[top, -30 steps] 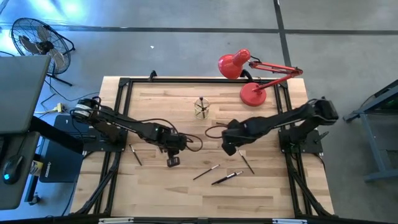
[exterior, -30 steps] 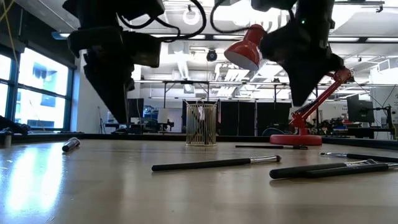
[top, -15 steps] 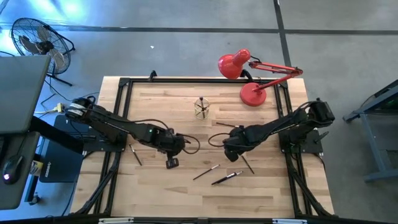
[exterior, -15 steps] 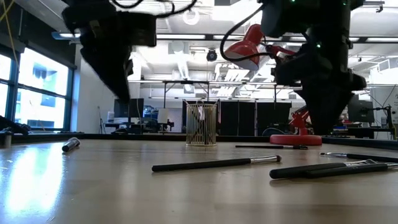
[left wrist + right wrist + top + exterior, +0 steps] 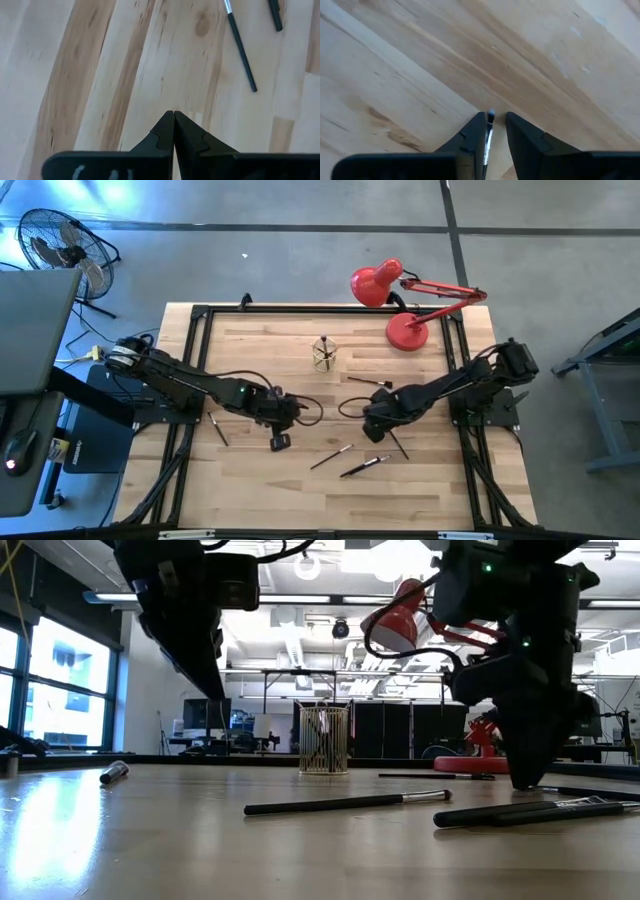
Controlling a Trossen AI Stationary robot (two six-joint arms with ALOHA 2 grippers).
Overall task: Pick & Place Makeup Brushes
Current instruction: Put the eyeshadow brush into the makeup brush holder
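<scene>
A wooden table (image 5: pixel 300 480) seen from above, with a small wire cup (image 5: pixel 324 354) near its far edge as the landmark. The makeup brushes look like thin, stiff, light sticks that would roll easily; the best hold is probably mid-handle, across the shaft. Six lie loose: one (image 5: pixel 218 428) far to the cup's left near the table frame, one (image 5: pixel 331 456) nearer the front than the cup, two (image 5: pixel 363 466) just beside that, one (image 5: pixel 398 444) to the cup's front right, and one (image 5: pixel 361 380) just right of the cup. More sticks seem to stand inside the cup; their number cannot be told. The right gripper (image 5: pixel 493 131) is low over the front-right brush, fingers slightly apart with its silver tip between them. The left gripper (image 5: pixel 173 131), front-left of the cup, has fingers pressed together, empty
</scene>
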